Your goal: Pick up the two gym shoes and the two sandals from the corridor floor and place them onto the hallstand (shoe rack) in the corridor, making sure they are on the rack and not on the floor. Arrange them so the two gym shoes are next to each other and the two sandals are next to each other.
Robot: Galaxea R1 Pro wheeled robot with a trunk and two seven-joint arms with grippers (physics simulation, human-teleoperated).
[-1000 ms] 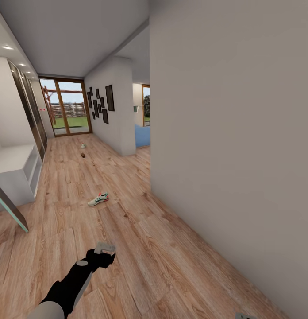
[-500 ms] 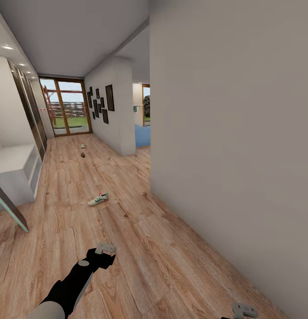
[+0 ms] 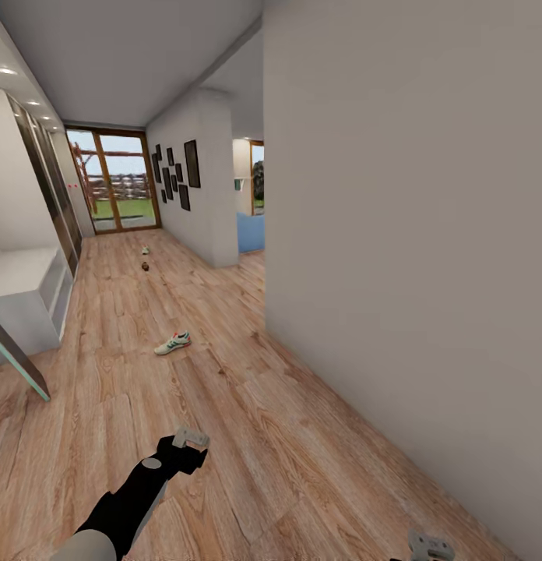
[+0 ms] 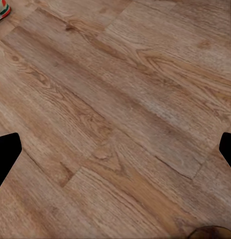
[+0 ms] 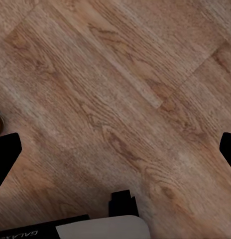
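Your left gripper (image 3: 191,439), at the end of its black arm, hangs low over the light brown wood-grain plank floor (image 3: 248,436) with its fingers spread wide and nothing between them; your right gripper (image 3: 428,544), a grey tip at the lower edge of the head view, is spread and empty too. Ahead lies one white lace-up gym shoe with green stripes (image 3: 172,343), alone on the planks, well apart from both arms. Stay here and bend down toward the brown sandal on the floor between the grippers. Further along, two small shoe-like shapes (image 3: 145,259) sit near the glazed wooden door (image 3: 115,183), too small to identify. The pale grey-white rack (image 3: 26,300) stands at your left.
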